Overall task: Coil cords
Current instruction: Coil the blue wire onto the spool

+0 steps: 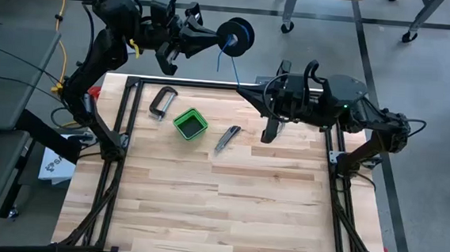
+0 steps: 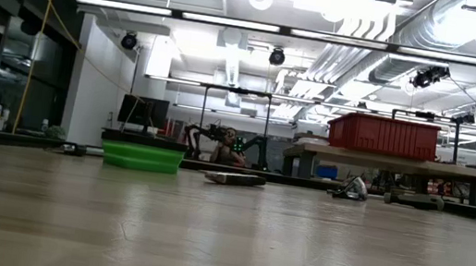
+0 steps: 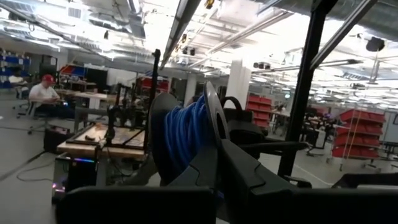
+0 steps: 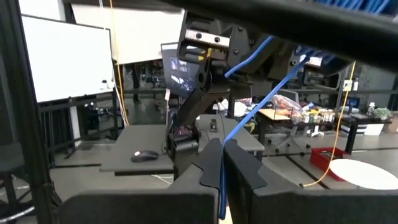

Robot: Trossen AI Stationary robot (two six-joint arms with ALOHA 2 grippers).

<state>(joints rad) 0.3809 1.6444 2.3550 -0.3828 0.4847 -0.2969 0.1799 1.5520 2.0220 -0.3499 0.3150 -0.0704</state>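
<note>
1. I take the spool (image 1: 237, 34) as my landmark. It hangs in the air beyond the far edge of the table (image 1: 205, 188), clamped at its rim between the closed fingers of the left gripper (image 1: 215, 36); the left wrist view shows blue turns already wound between its flanges.
2. The wire (image 1: 229, 61) leaves the spool and runs down to the right gripper (image 1: 245, 88), which sits just below the spool at the table's far rail. Its fingers are shut on the wire, as the right wrist view shows.
3. I judge the step in hand to be winding. I keep the span between spool and right gripper lightly taut so that turns lie side by side, not crossed.
4. I guide the wire into the groove between the flanges, never over a flange edge.
5. The green box (image 1: 190, 123), the clamp (image 1: 161, 104) and the knife (image 1: 226, 138) lie on the table well below the spool; I keep the wire off them.
</note>
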